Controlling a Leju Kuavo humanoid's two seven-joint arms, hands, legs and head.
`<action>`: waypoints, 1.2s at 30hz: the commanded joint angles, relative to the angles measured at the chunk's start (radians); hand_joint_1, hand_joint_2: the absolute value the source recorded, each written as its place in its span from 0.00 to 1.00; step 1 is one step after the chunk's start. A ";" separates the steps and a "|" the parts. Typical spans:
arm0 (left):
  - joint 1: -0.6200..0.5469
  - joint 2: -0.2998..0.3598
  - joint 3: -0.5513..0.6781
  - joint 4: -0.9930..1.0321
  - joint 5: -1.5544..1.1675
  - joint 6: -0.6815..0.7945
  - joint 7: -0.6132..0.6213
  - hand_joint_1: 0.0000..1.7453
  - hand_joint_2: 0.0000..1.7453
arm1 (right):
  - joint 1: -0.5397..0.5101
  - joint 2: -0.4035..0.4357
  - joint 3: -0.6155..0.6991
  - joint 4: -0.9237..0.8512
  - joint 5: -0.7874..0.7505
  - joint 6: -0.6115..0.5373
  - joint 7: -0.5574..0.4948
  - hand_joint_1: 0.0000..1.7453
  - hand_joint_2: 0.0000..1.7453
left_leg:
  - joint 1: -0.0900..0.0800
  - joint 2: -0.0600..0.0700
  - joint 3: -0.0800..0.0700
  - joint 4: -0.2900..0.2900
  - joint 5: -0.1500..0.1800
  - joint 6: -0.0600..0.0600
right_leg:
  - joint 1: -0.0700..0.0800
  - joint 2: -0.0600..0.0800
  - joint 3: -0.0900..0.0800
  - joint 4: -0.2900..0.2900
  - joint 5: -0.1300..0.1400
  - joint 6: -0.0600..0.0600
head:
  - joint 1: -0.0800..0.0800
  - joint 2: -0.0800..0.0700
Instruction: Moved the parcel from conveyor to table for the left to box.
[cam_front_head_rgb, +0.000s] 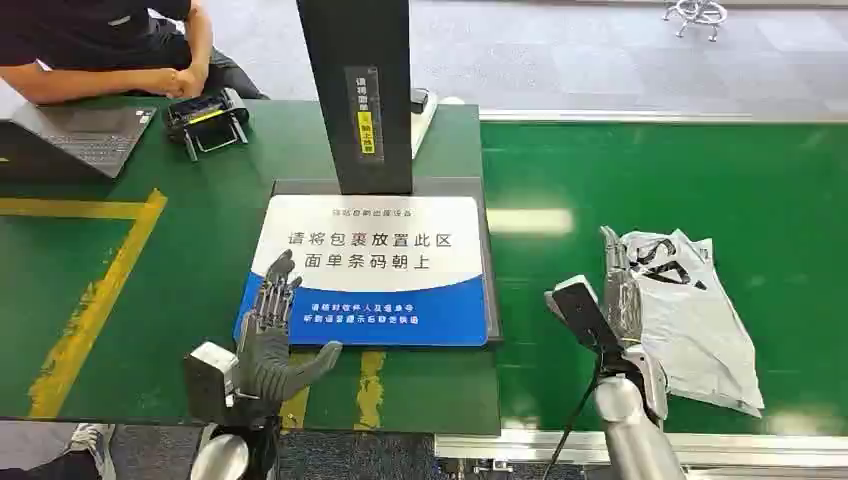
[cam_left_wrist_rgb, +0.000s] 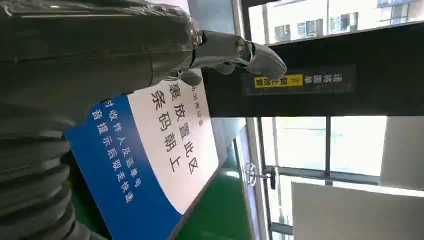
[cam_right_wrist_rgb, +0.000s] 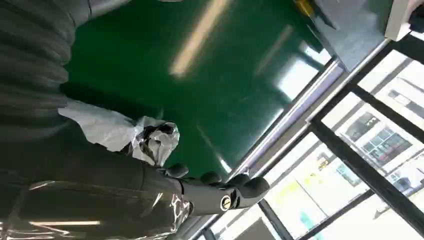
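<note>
The parcel (cam_front_head_rgb: 690, 315), a crumpled white and grey plastic mailer with black print, is seen lying flat on the green conveyor (cam_front_head_rgb: 660, 180), well to the robot's right of the blue-and-white placard (cam_front_head_rgb: 375, 265) that marks the drop zone on the dark green surface (cam_front_head_rgb: 150, 260). Its long axis is judged to run away from the robot and slightly slantwise, roughly parallel to the extended fingers of the right hand (cam_front_head_rgb: 620, 290).

The right hand is placed just beside the parcel, on the edge that faces the placard, with its fingers stretched straight out along that edge. Nothing is grasped by it; whether the fingers touch the plastic cannot be told from the head view, and in the right wrist view the crumpled plastic (cam_right_wrist_rgb: 127, 132) is seen close against the palm side without being enclosed.

The left hand (cam_front_head_rgb: 268, 335) is held released over the near left corner of the placard, fingers spread forward and thumb out to the side, with nothing in it. It lies well apart from the parcel, so the right hand is plainly the nearer one.

The coming move is judged to turn on this: the parcel lies to the outer side of the right hand, away from the placard, so a sideways reach over it is called for before it can be carried across to the placard.
</note>
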 joint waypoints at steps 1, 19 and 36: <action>-0.004 -0.004 0.032 -0.015 -0.002 -0.009 0.019 0.00 1.00 | -0.048 -0.065 -0.087 0.059 0.066 -0.022 0.089 0.00 1.00 | 0.000 0.000 0.002 -0.001 0.000 0.000 | 0.001 -0.001 0.002 -0.001 0.000 -0.003 | 0.000 0.000; -0.009 -0.018 0.048 -0.028 -0.017 -0.032 0.045 0.00 1.00 | -0.130 -0.163 -0.273 0.292 0.293 0.026 0.287 0.00 1.00 | 0.000 0.001 0.001 -0.001 0.000 0.000 | 0.000 0.000 0.001 -0.001 0.001 -0.003 | 0.000 0.000; -0.015 -0.020 0.049 -0.023 -0.018 -0.034 0.048 0.00 1.00 | -0.155 -0.186 -0.258 0.386 0.347 0.131 0.321 0.00 1.00 | 0.000 0.001 0.003 -0.002 0.001 0.000 | 0.000 0.000 0.002 -0.002 0.001 -0.004 | 0.000 0.000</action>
